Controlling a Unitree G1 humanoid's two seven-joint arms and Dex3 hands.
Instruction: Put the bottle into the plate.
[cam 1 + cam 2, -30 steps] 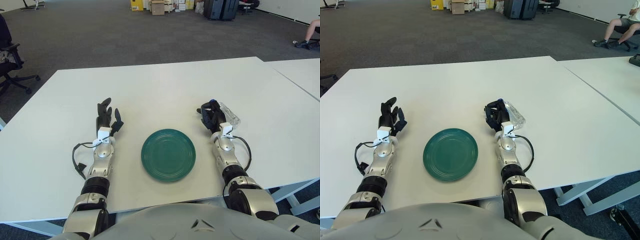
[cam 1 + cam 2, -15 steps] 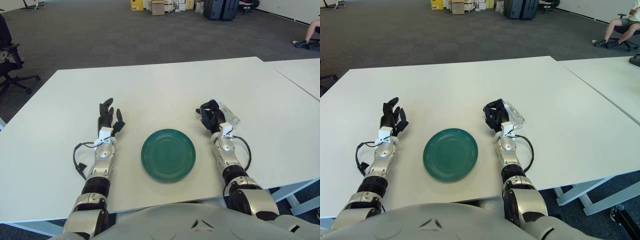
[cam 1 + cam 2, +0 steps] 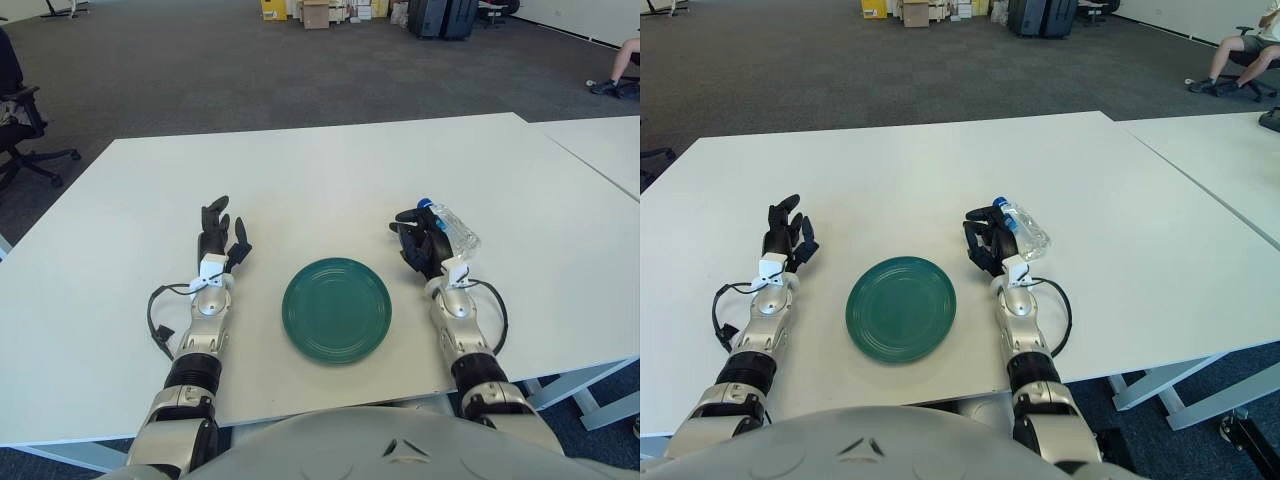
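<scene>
I see the bottle (image 3: 452, 227) lying on its side on the white table (image 3: 330, 170), to the right of the green plate (image 3: 337, 309) and apart from it. It is clear plastic with a blue cap (image 3: 998, 202). Its long axis runs diagonally: the cap end points away from me and to the left, and the base end points toward me and to the right.

My right hand (image 3: 421, 247) is at the bottle's left side. Its dark fingers (image 3: 980, 233) are curled beside the cap half of the bottle, and they hold nothing. The bottle is resting on the table. The right forearm extends from the hand back toward the near table edge, with a black cable (image 3: 492, 300) looping at its right side.

The plate sits flat on the table, between my two forearms, with nothing in it. The bottle is outside the plate.

My left hand (image 3: 219, 236) shows left of the plate, well apart from the bottle. Its fingers are extended and loosely spread, holding nothing. A black cable (image 3: 156, 317) loops at the left side of that forearm.
</scene>
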